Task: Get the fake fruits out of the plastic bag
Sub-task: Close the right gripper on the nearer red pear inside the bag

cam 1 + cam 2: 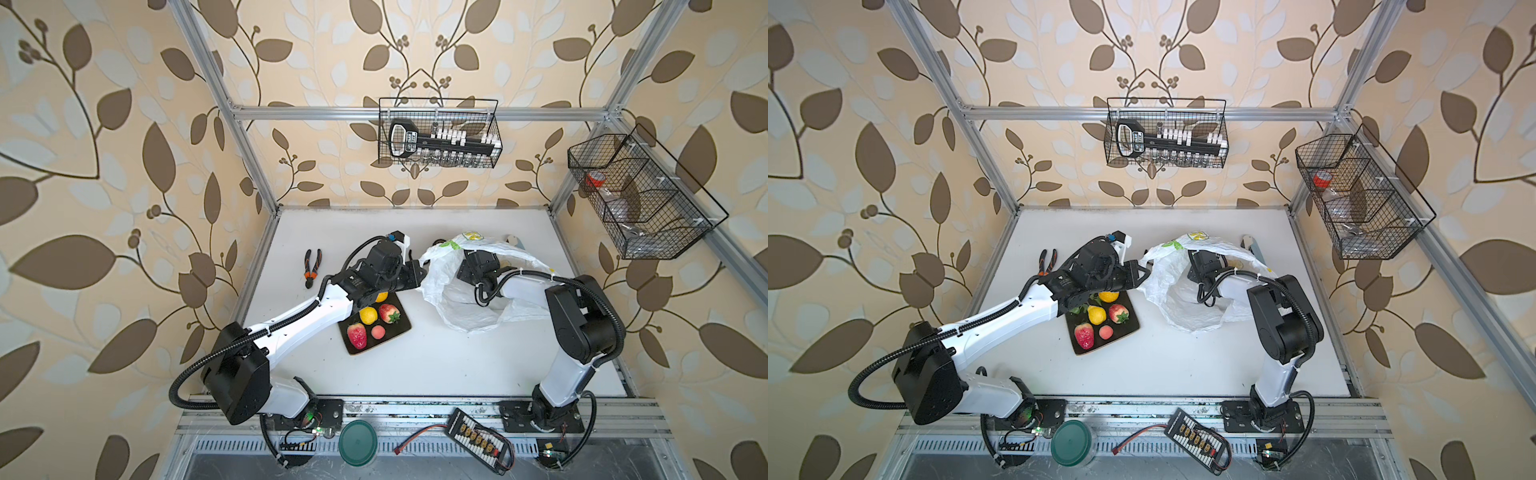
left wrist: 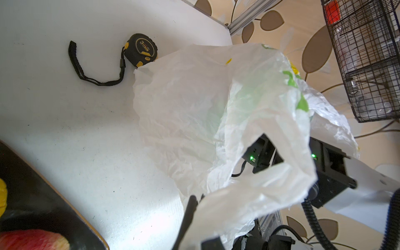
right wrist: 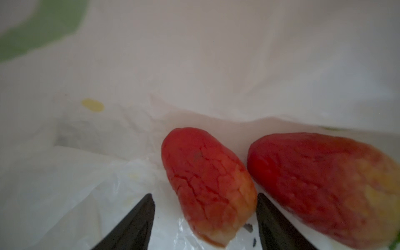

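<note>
The white plastic bag [image 1: 465, 309] [image 1: 1187, 309] lies right of centre in both top views with its mouth held open. My left gripper [image 1: 419, 272] [image 2: 198, 198] is shut on the bag's left rim. My right wrist [image 1: 478, 266] reaches into the mouth, and the bag's upper fold hides its fingers from above. Inside, my right gripper [image 3: 205, 196] stands open around one red strawberry [image 3: 205, 171], with a gap at one finger. A second strawberry [image 3: 320, 177] lies beside it. Several fake fruits rest on a dark tray [image 1: 405, 328]: two strawberries [image 1: 357, 336], a lemon [image 1: 368, 315], a peach [image 1: 377, 332].
Orange-handled pliers [image 1: 312, 268] lie left of my left arm. A tape measure [image 2: 140, 49] sits behind the bag. Wire baskets hang on the back wall [image 1: 438, 133] and the right frame [image 1: 640, 195]. A green lid [image 1: 357, 442] lies on the front rail.
</note>
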